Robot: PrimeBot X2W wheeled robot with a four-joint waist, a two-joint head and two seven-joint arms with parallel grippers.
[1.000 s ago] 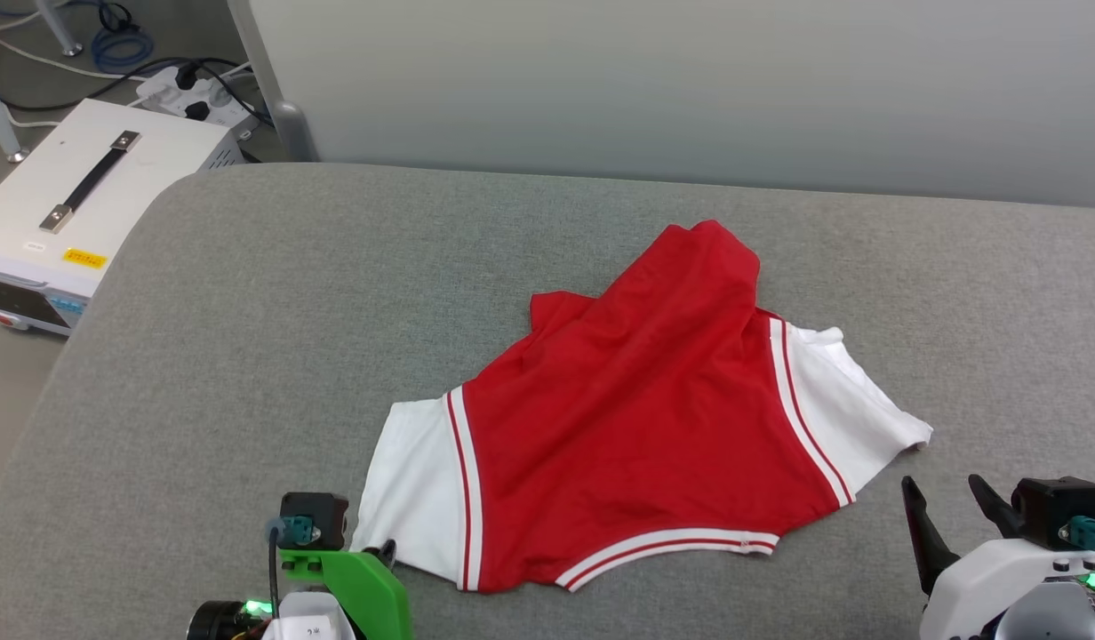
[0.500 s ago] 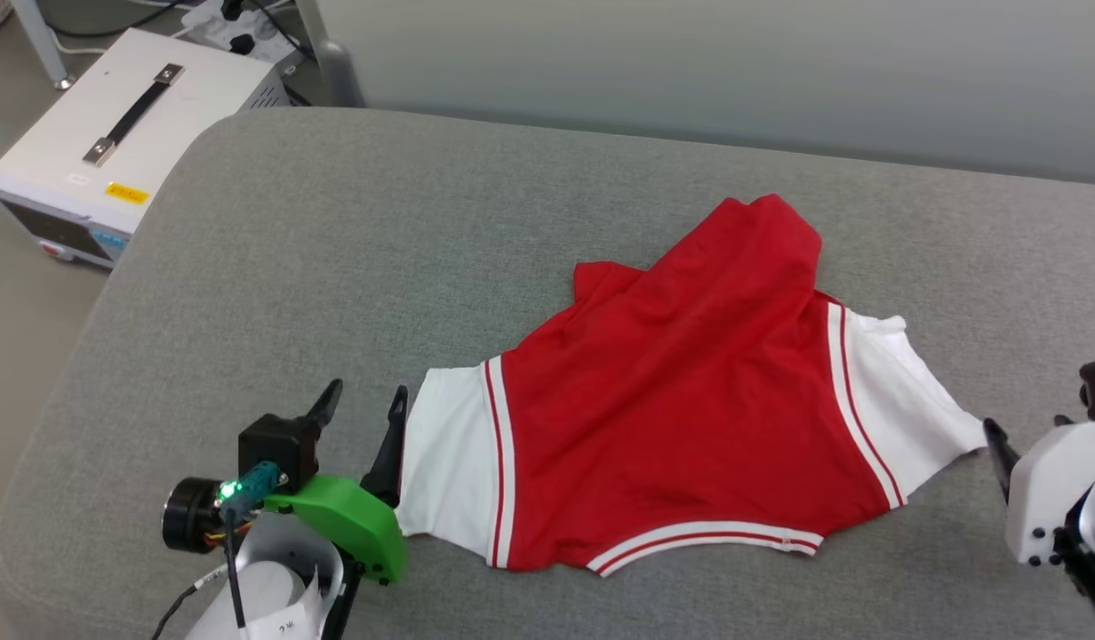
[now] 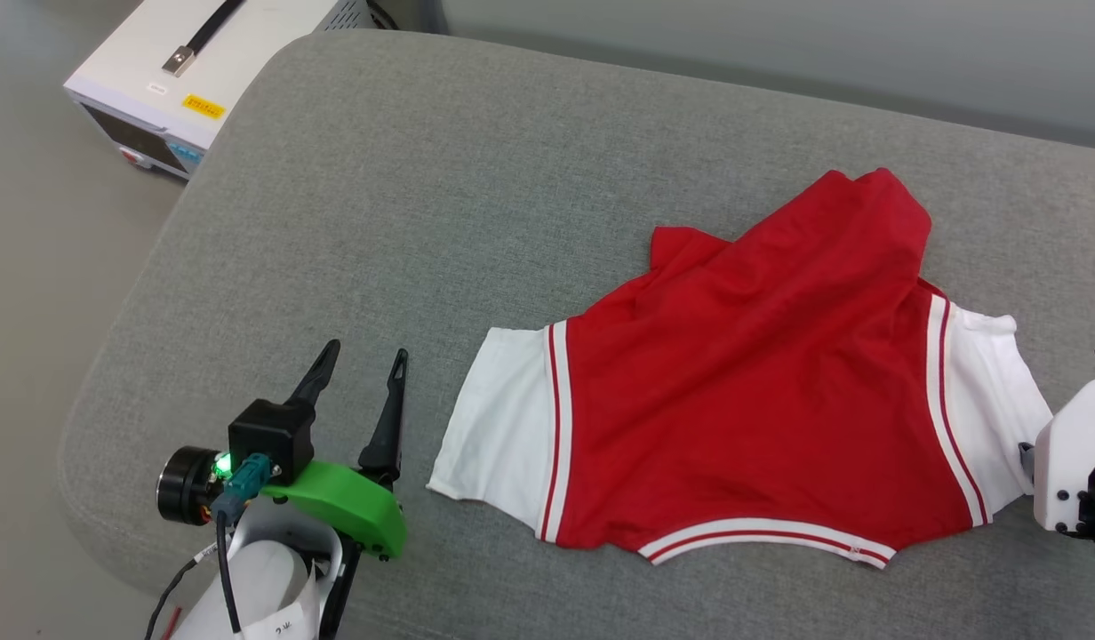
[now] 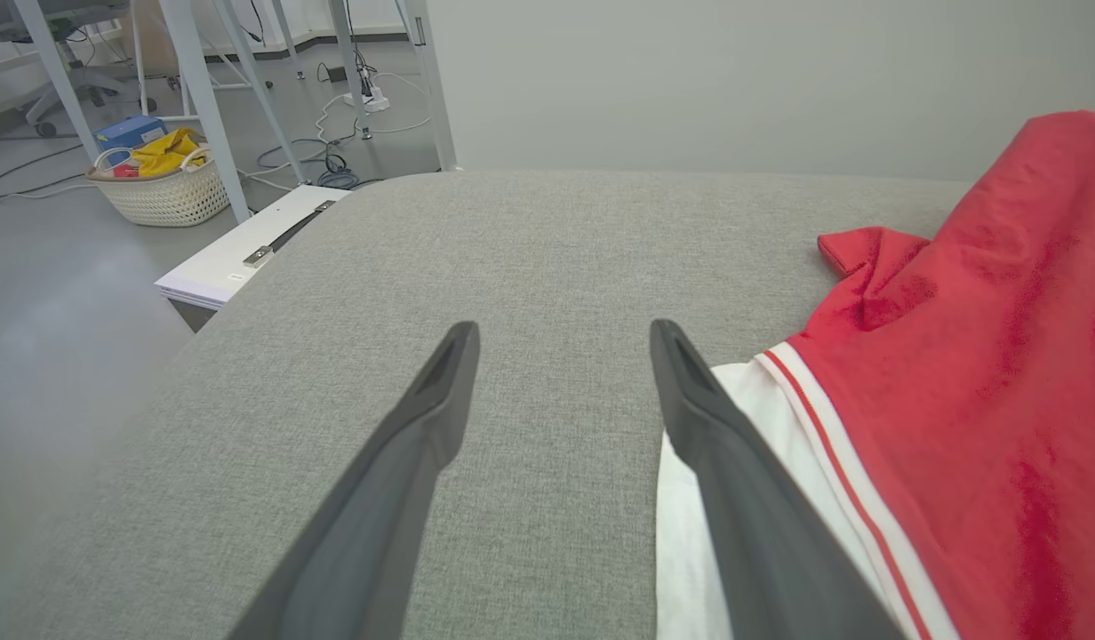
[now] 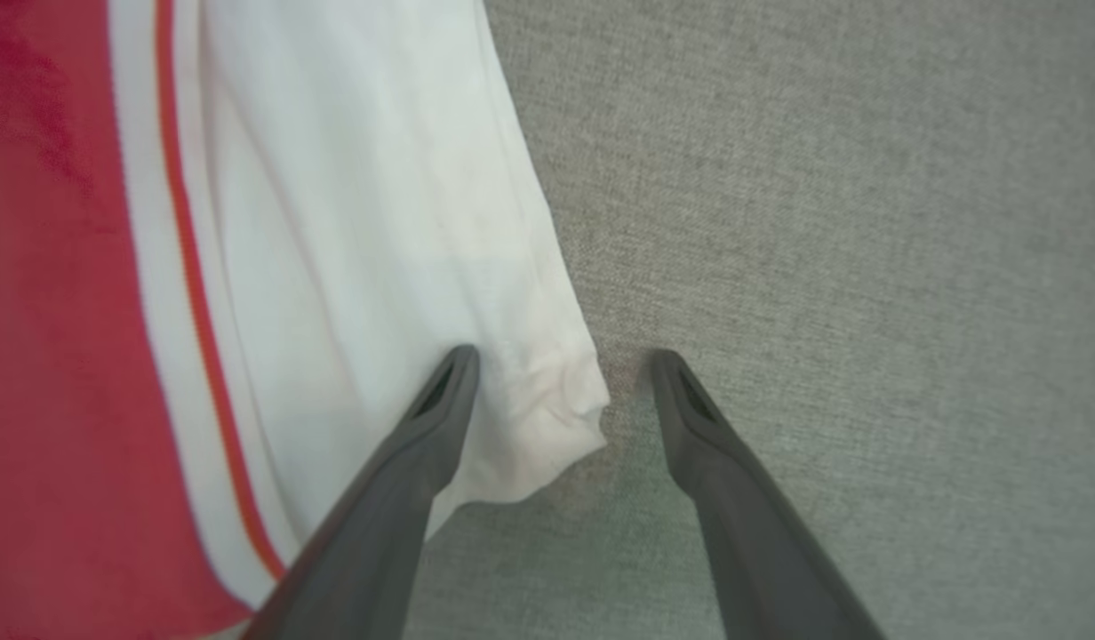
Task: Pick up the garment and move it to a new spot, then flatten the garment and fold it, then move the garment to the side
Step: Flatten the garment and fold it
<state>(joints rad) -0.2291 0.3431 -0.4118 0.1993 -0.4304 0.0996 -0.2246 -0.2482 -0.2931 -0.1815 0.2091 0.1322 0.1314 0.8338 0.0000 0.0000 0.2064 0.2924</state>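
Garment [image 3: 743, 373]: smooth thin cloth, faint sheen. Cushion [image 3: 423, 178]: coarse woven grey fabric, matt. Left gripper [image 3: 367, 349] fingers [image 4: 423, 427]: matt dark plastic; its green mount [image 3: 343, 507]: smooth plastic, slight gloss. White case [image 3: 272, 36]: smooth, matt, metal handle clip [image 3: 176, 60].

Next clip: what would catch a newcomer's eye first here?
The red garment with white side panels, spread on the right half of the grey cushion. The left claw stands open beside one white panel. The right claw, also open, has the corner of the other panel between its fingers.
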